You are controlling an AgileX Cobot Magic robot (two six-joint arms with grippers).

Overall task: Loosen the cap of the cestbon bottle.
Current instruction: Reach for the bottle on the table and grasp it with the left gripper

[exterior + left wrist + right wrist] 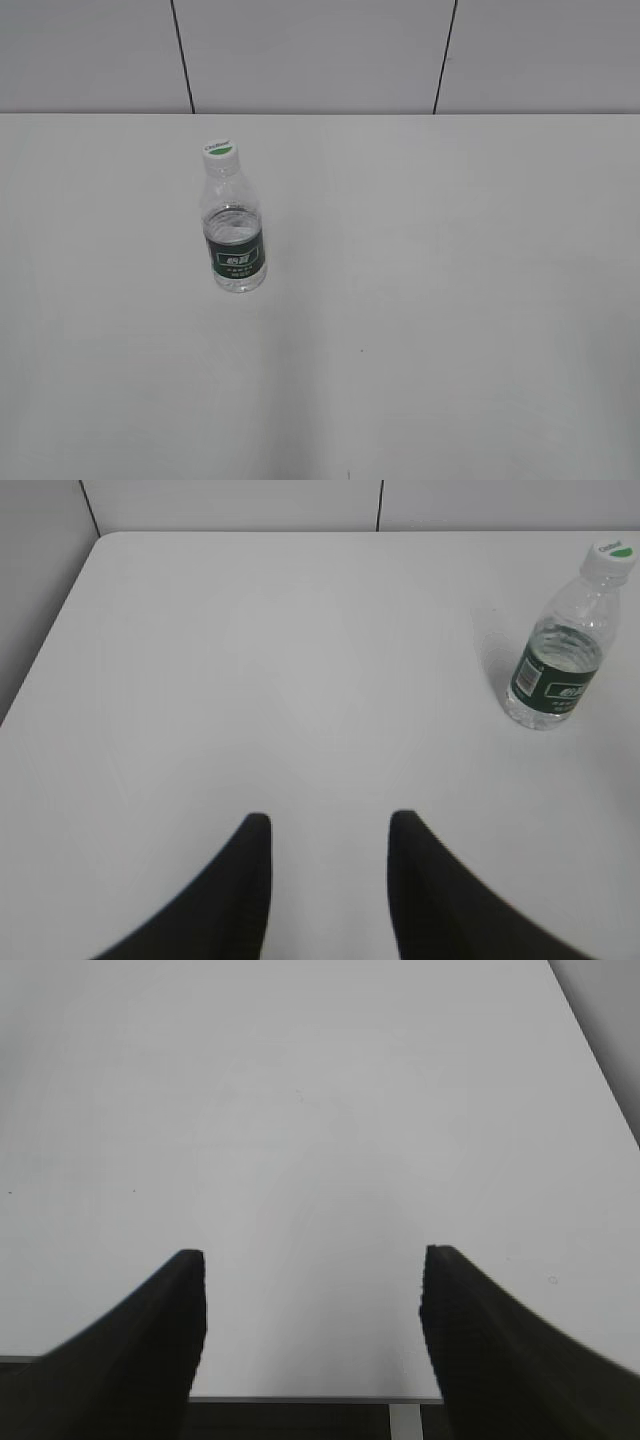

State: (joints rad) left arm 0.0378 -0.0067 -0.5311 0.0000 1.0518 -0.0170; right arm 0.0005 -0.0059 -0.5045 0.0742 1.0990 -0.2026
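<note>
The cestbon bottle [236, 235] stands upright on the white table, left of the middle in the exterior view. It is clear with a dark green label. Its white cap [220, 152] with a green mark sits on top. The bottle also shows in the left wrist view [558, 665] at the far right, with the cap [611, 555] on it. My left gripper [330, 825] is open and empty, well to the left of and nearer than the bottle. My right gripper [312, 1260] is open and empty over the table's near edge. Neither gripper shows in the exterior view.
The white table [420, 300] runs back to a grey panelled wall [320, 50]. Its left edge shows in the left wrist view [40, 650]. Its right edge [600, 1070] and its near edge [310, 1398] show in the right wrist view.
</note>
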